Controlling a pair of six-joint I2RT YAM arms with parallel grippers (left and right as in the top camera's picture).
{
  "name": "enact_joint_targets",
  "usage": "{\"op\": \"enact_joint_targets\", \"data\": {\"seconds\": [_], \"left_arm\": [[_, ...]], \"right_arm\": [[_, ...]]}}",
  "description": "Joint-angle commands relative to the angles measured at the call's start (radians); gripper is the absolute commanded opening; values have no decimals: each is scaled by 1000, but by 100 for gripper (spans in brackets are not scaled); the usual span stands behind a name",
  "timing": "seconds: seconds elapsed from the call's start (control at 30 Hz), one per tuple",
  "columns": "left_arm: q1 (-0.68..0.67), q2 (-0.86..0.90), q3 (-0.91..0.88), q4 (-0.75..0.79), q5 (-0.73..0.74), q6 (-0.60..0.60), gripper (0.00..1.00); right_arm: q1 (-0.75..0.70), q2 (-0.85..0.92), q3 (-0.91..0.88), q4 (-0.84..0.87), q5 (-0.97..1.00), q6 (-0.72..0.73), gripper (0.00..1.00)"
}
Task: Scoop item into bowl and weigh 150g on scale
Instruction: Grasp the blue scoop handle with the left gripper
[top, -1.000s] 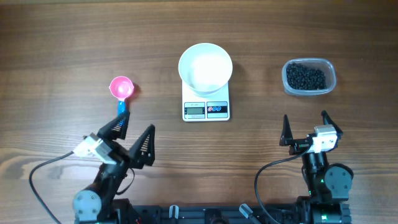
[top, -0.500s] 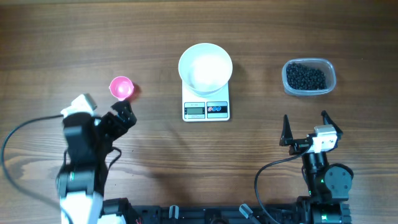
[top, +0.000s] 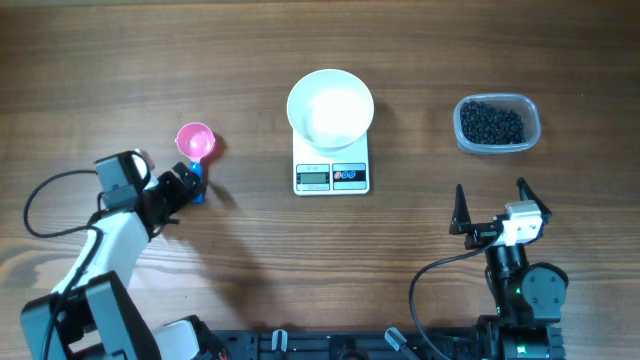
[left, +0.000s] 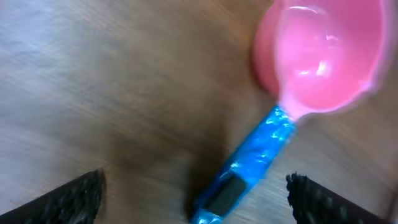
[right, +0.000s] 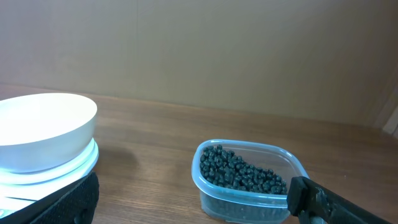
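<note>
Hands: 2, both with fingers apart. Your left hand (top: 182, 187) straddles the blue handle of the pink scoop (top: 195, 141), not clamped on it. Your right hand (top: 490, 190) holds nothing. Beads (top: 491, 124) lie in the tub (top: 533, 112) ahead of it, with the bowl (top: 330, 105) on the scale (top: 331, 176) ahead-left.

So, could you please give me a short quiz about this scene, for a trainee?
1. True or false: the white bowl stands on the scale.
2. Where are the black beads? A) bowl B) clear tub C) scale
3. Fill in: the ___ arm's open jaws stand on both sides of the blue handle of the pink scoop.
Key: 1 true; 2 B; 3 left.
</note>
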Motion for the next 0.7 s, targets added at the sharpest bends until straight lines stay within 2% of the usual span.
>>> {"op": "enact_joint_targets", "data": {"seconds": [0.0, 0.27, 0.67], "left_arm": [[98, 74, 7, 5, 350, 225, 100], [116, 100, 7, 10, 441, 273, 98], [116, 205, 7, 68, 467, 268, 97]], "right_arm": [[-2, -4, -1, 3, 14, -9, 100], [-3, -4, -1, 3, 14, -9, 100], [-2, -4, -1, 3, 14, -9, 100]]}}
